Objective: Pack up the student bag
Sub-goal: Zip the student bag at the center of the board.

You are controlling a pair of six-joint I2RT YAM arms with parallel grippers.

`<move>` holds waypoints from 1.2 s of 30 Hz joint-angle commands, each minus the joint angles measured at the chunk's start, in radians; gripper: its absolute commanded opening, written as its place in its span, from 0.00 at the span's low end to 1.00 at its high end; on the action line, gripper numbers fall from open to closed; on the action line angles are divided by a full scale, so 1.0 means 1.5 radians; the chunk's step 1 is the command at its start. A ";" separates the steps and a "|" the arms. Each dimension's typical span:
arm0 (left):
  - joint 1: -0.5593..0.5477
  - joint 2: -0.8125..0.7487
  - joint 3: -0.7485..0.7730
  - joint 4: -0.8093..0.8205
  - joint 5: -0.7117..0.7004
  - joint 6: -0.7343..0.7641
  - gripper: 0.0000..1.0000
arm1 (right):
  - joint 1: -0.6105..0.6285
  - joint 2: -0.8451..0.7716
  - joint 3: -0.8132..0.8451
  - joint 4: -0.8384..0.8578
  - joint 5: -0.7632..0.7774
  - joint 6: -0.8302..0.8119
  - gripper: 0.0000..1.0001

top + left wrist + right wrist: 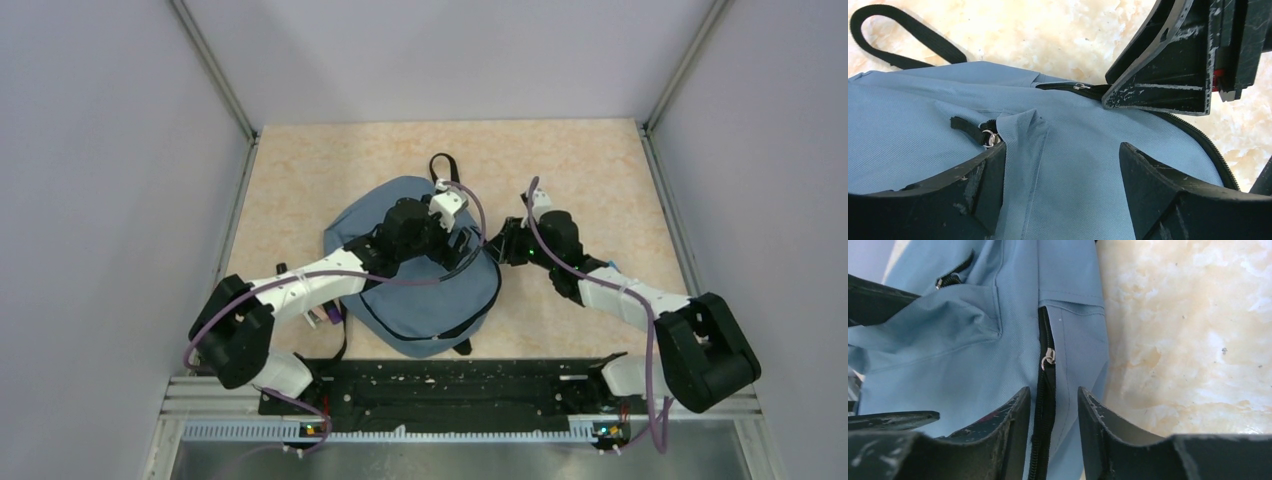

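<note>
In the overhead view, the left arm lay across the student bag [420, 305] and hid much of its upper middle. The left gripper [1063, 150] hung over the grey-blue fabric with its jaws spread wide and nothing between them but cloth, raised in a fold by the left finger. Only the inner faces of its fingers showed in the left wrist view; their outer sides were cut off by the frame.

The right gripper [1053, 392] stood at the bag's right edge. Its jaws were partly apart, one on each side of the black zipper [1044, 405]. We could not tell whether the pads touched the cloth. The zipper pull [1048, 359] lay just beyond the fingertips, untouched. A second small pull [990, 138] sat near the left gripper's left finger, and its tab was hard to make out.

The bag lay flat on the table [600, 170], left of centre, its top loop [441, 165] pointing away from the arms. Its near edge reached almost to the black rail [440, 385], and a strap [338, 335] trailed there, partly under the left arm. The table showed bare beyond the loop and to the right of the bag. Grey walls [100, 200] closed in both sides.
</note>
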 commanded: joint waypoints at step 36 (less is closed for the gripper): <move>0.080 0.192 0.275 -0.101 -0.057 -0.069 0.92 | -0.008 -0.166 -0.005 -0.195 -0.095 -0.049 0.00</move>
